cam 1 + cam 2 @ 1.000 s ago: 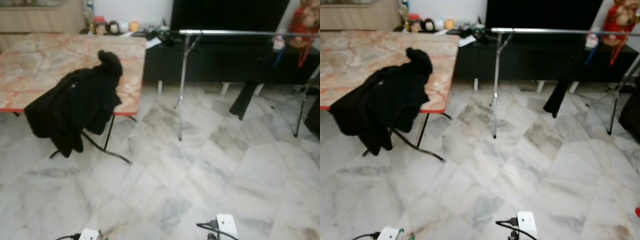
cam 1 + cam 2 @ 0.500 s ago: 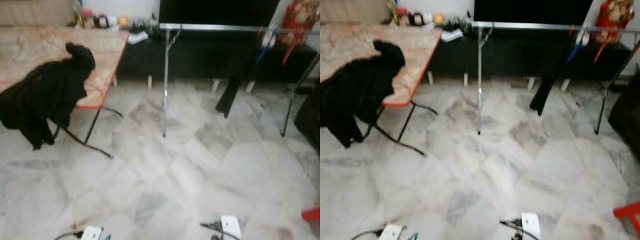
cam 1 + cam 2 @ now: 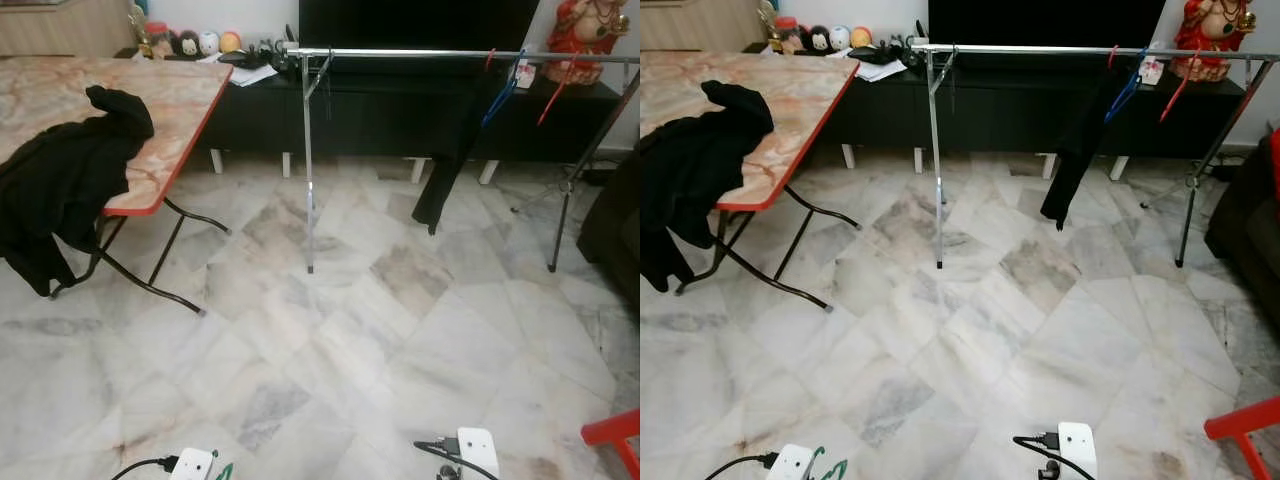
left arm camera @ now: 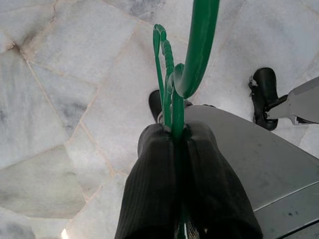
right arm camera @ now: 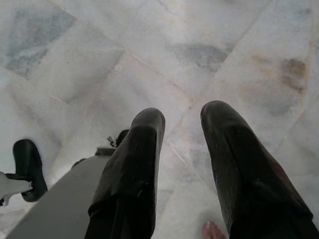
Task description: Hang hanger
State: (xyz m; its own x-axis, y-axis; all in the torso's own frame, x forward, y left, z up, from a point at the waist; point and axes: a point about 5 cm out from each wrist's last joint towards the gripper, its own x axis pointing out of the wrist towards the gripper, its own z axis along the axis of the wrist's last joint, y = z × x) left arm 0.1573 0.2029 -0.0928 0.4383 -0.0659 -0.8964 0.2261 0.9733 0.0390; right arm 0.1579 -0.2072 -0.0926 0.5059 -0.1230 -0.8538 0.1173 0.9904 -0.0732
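Observation:
A green plastic hanger (image 4: pixel 192 59) rises from between the two black fingers of my left gripper (image 4: pixel 175 132), which is shut on it low over the marble floor. A tip of that hanger (image 3: pixel 830 468) peeks in at the bottom of the head views. My right gripper (image 5: pixel 182 119) hangs open over the floor with nothing between its fingers. Across the room stands a silver clothes rail (image 3: pixel 420 52). On it hang a black garment (image 3: pixel 450 150), a blue hanger (image 3: pixel 500 95) and a red hanger (image 3: pixel 555 95).
A folding table (image 3: pixel 180 110) with a marble-patterned top and red edge stands at the left, a black jacket (image 3: pixel 60 180) draped over it. A black cabinet (image 3: pixel 380 120) runs behind the rail. A red stool (image 3: pixel 615 435) sits at the bottom right, dark furniture (image 3: pixel 615 220) at the right edge.
The camera has swung to the right: table and jacket have slid toward the left edge, the rail is now near the middle, and the red stool has come into view.

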